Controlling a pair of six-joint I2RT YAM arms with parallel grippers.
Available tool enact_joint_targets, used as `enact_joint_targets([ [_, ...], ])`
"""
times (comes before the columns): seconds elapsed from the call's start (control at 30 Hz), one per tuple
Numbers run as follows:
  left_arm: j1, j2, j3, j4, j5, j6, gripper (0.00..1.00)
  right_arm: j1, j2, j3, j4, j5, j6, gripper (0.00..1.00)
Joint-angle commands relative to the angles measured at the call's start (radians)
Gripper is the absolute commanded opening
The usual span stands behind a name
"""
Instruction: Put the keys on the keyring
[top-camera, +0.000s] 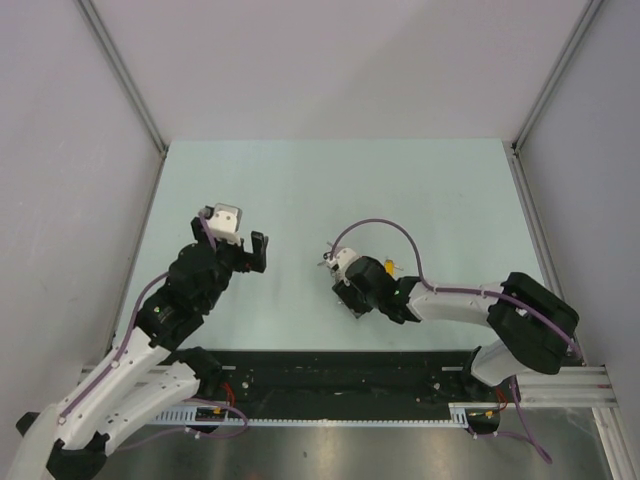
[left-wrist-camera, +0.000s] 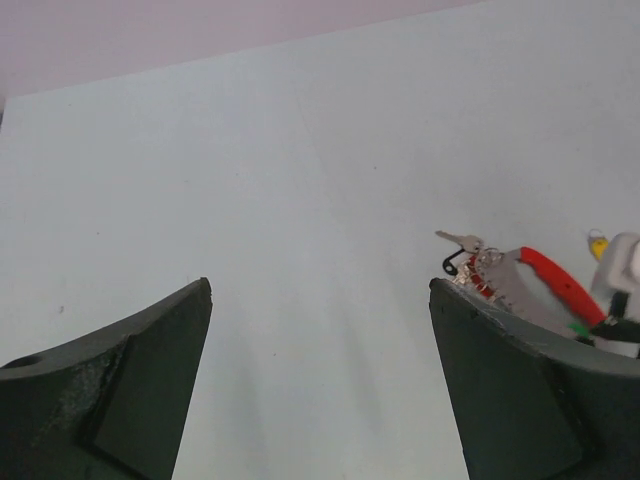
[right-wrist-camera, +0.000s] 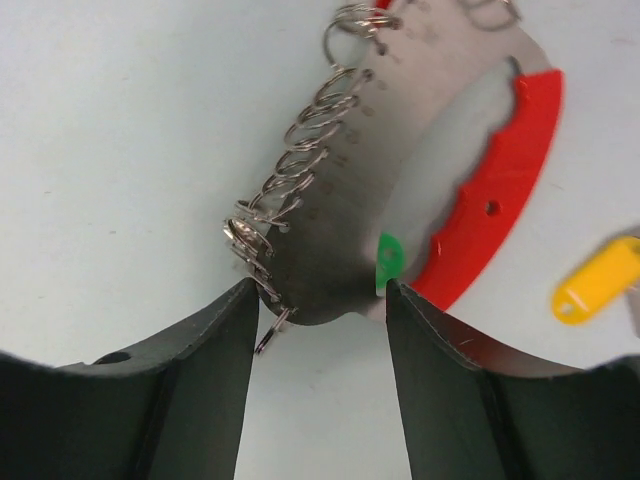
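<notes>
**Right gripper straddles the keyring, left gripper stands wide and empty**

In the top view the two arms reach onto the pale table. The left gripper sits at 9 o'clock of the right gripper, well apart from it. The left fingers are spread wide with only bare table between them.

The keyring lies flat on the table under the right wrist camera. Its grey fan-shaped tag narrows toward 6 o'clock, and that narrow end sits between the right fingers. The tag fills nearly the whole gap, but the pictures do not show whether the fingers press it or merely flank it.

A row of small wire rings runs along the tag's 9 o'clock edge. The red curved band follows its 3 o'clock edge. A green key head peeks out at the tip of the right-hand finger.

The yellow key lies loose at 3 o'clock of the band, near but apart from it. From the left wrist, a silver key juts from the keyring at 10 o'clock.
</notes>
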Motion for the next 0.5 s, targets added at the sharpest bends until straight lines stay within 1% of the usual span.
enact_joint_targets([
  [0.0, 0.05, -0.004, -0.019, 0.014, 0.006, 0.057, 0.95, -0.063, -0.107, 0.013, -0.054, -0.02, 0.012, 0.57],
  [0.07, 0.064, -0.014, -0.025, 0.013, 0.031, 0.052, 0.95, -0.09, -0.134, 0.015, -0.07, -0.048, 0.02, 0.57],
  [0.2, 0.089, -0.024, -0.029, 0.02, 0.049, 0.057, 0.95, -0.106, -0.181, 0.028, -0.073, -0.143, 0.046, 0.58],
  [0.27, 0.101, -0.023, -0.027, 0.019, 0.074, 0.057, 0.95, -0.11, -0.169, 0.045, -0.067, -0.155, 0.078, 0.58],
  [0.37, 0.13, -0.02, -0.024, 0.013, 0.102, 0.054, 0.95, -0.113, -0.125, 0.056, -0.035, -0.135, 0.094, 0.6],
  [0.47, 0.139, -0.026, -0.025, 0.011, 0.103, 0.057, 0.95, -0.12, -0.076, 0.067, 0.001, -0.128, 0.103, 0.61],
])
